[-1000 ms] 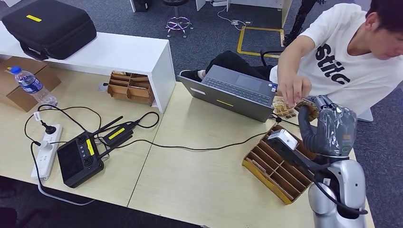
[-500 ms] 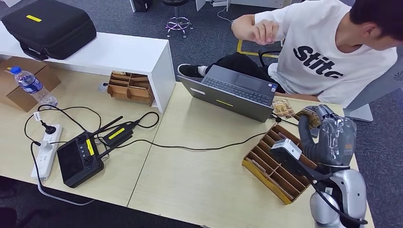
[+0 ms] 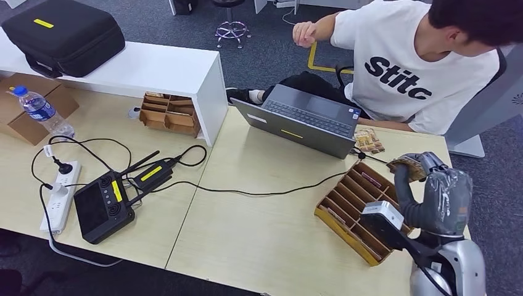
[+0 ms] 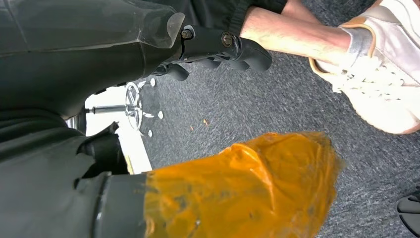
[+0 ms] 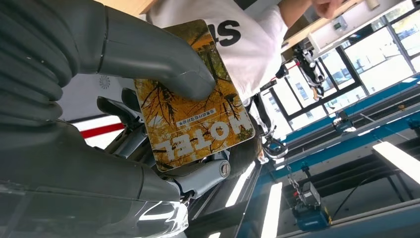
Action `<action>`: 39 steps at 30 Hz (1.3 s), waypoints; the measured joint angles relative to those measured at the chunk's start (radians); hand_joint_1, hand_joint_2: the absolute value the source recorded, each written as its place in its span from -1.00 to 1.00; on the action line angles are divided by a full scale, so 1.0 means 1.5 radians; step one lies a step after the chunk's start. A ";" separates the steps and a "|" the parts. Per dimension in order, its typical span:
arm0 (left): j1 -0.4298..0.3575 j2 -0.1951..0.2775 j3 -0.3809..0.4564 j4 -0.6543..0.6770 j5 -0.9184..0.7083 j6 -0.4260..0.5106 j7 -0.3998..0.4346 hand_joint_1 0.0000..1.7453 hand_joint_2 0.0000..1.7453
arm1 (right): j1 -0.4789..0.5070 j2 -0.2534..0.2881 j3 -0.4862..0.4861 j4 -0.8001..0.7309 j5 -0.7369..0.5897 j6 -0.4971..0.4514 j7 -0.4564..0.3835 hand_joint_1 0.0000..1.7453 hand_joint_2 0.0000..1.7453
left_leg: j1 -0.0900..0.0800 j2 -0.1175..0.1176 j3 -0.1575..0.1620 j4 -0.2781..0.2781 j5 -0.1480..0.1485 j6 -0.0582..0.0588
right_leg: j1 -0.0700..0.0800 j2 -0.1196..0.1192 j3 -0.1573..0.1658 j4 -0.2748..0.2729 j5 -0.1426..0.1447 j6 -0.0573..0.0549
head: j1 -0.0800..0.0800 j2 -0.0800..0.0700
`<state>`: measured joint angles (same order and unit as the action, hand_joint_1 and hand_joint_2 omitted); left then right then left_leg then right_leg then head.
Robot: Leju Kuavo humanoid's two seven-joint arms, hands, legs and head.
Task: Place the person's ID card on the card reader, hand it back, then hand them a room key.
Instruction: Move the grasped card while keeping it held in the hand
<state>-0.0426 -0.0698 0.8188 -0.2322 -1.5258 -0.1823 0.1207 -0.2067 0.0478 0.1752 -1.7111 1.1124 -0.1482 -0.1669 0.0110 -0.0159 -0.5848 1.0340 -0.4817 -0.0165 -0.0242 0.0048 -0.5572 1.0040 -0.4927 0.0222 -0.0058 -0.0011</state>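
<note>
My right hand (image 3: 432,185) is raised over the table's right end, beside the wooden slotted tray (image 3: 345,213). It pinches a yellow-brown hotel key card (image 3: 407,165) between thumb and fingers. In the right wrist view the card (image 5: 195,104) reads "HOTEL", with my thumb (image 5: 163,59) pressed on its face. The person (image 3: 407,68) in a white T-shirt sits across the table, one hand (image 3: 303,32) lifted well away from the card. My left hand (image 4: 218,47) hangs over the carpet with nothing in it. A small stack of patterned cards (image 3: 369,140) lies by the laptop.
An open grey laptop (image 3: 305,120) stands at the far edge, a black cable (image 3: 259,192) running across the table. A black handheld controller (image 3: 102,206), a power strip (image 3: 61,194) and a water bottle (image 3: 40,111) are on the left. A white shelf (image 3: 148,68) carries a black case (image 3: 65,37).
The person's hand, which was at the card in my right hand, has pulled back and up toward the far side. My right hand has moved only slightly, still holding the card.
</note>
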 joint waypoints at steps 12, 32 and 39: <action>0.004 -0.001 0.043 0.000 0.016 0.021 0.012 -1.00 -1.00 | 0.253 -0.015 -0.118 -0.177 -0.167 -0.002 -0.105 1.00 1.00 | 0.000 0.000 -0.001 0.000 -0.001 0.000 | 0.000 0.000 0.000 0.000 -0.001 0.000 | 0.000 0.000; 0.006 -0.002 0.076 0.000 0.034 0.033 0.017 -1.00 -1.00 | 0.338 -0.022 -0.229 -0.189 -0.205 0.058 -0.127 1.00 1.00 | 0.000 -0.001 0.000 0.000 -0.002 0.000 | 0.000 -0.001 0.000 0.000 -0.002 0.001 | 0.000 0.000; 0.006 -0.002 0.085 0.000 0.030 0.033 0.017 -1.00 -1.00 | 0.342 -0.023 -0.257 -0.175 -0.189 0.110 -0.118 1.00 1.00 | 0.000 -0.001 0.000 0.000 -0.002 0.000 | 0.000 -0.001 0.000 0.000 -0.002 0.001 | 0.000 0.000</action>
<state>-0.0342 -0.0726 0.9465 -0.2323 -1.4808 -0.1322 0.1469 0.3056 0.0127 -0.2106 -1.9738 0.8290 0.0171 -0.3443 0.0109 -0.0168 -0.5851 1.0340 -0.4845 -0.0160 -0.0244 0.0036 -0.5566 1.0034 -0.4955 0.0237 -0.0060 -0.0011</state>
